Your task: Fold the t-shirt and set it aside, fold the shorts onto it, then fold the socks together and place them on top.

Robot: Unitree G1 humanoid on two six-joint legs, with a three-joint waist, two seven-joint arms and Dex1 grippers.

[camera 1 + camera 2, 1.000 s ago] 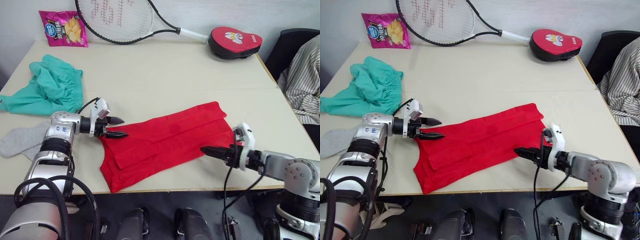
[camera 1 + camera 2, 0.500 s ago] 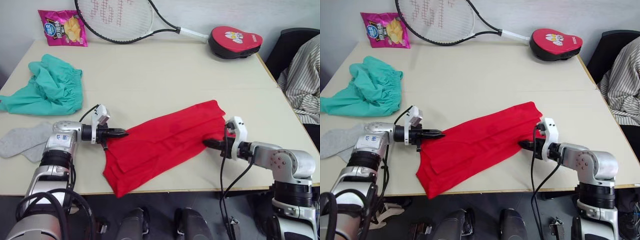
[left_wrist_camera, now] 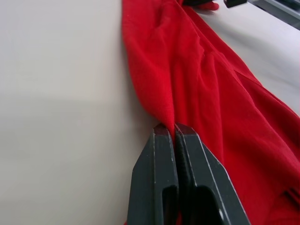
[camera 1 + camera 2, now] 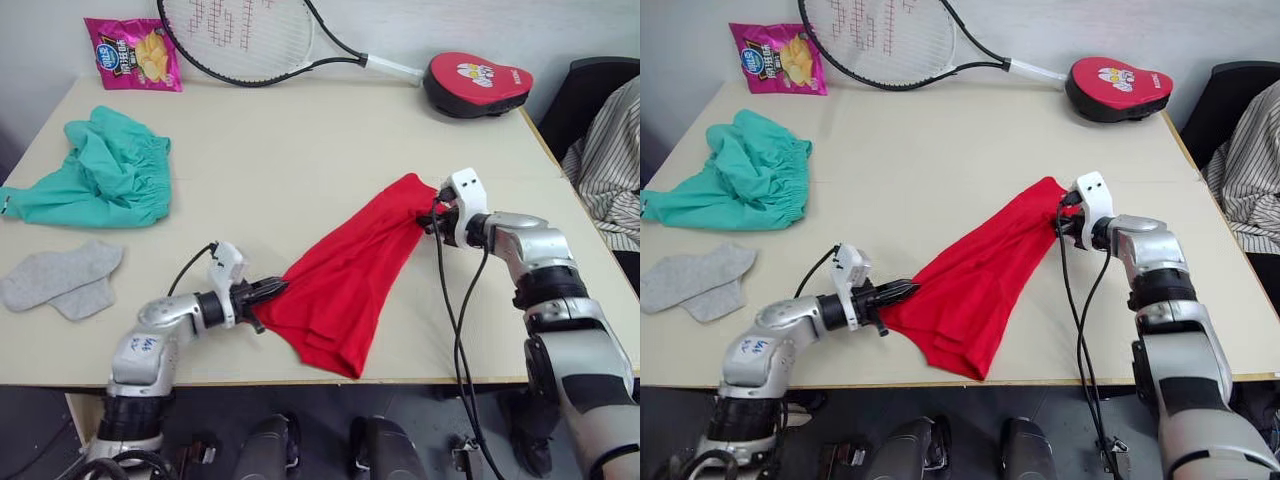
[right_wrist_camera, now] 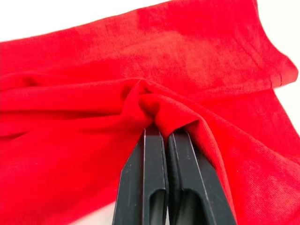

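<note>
So the bright red short-sleeved cloth t-shirt (image 4: 345, 285) is stretched in a long bunched strip across the near half of the pale beige table (image 4: 300, 130), running from about 7 o'clock up to 2 o'clock. The left gripper (image 4: 272, 289) sits at the 7 o'clock end with its two black fingers pressed together on a fold of the red cloth; in the left wrist view the left gripper (image 3: 174, 129) has the fabric pinched right at the tips. The right gripper (image 4: 432, 218) is at the 2 o'clock end of the shirt, also clamped on a bunched ridge of cloth, and the right wrist view shows its fingers (image 5: 146, 159) tight together with the red fabric humped over the tips. The lower end of the shirt droops toward the table's front edge at 6 o'clock.

The teal-green soft cloth shorts (image 4: 95, 175) lie crumpled at roughly 10 o'clock, well apart from the shirt. The pair of plain light grey ankle socks (image 4: 62, 280) lies flat at 9 o'clock, the two overlapping, just below the shorts.

Along the far edge: a pink foil snack bag (image 4: 133, 54) at 11 o'clock, a black-framed racket with a white grip (image 4: 270, 40) at 12, and a red padded case with black underside (image 4: 478, 82) at 1 o'clock. A striped sleeve (image 4: 605, 165) shows at 3 o'clock.
</note>
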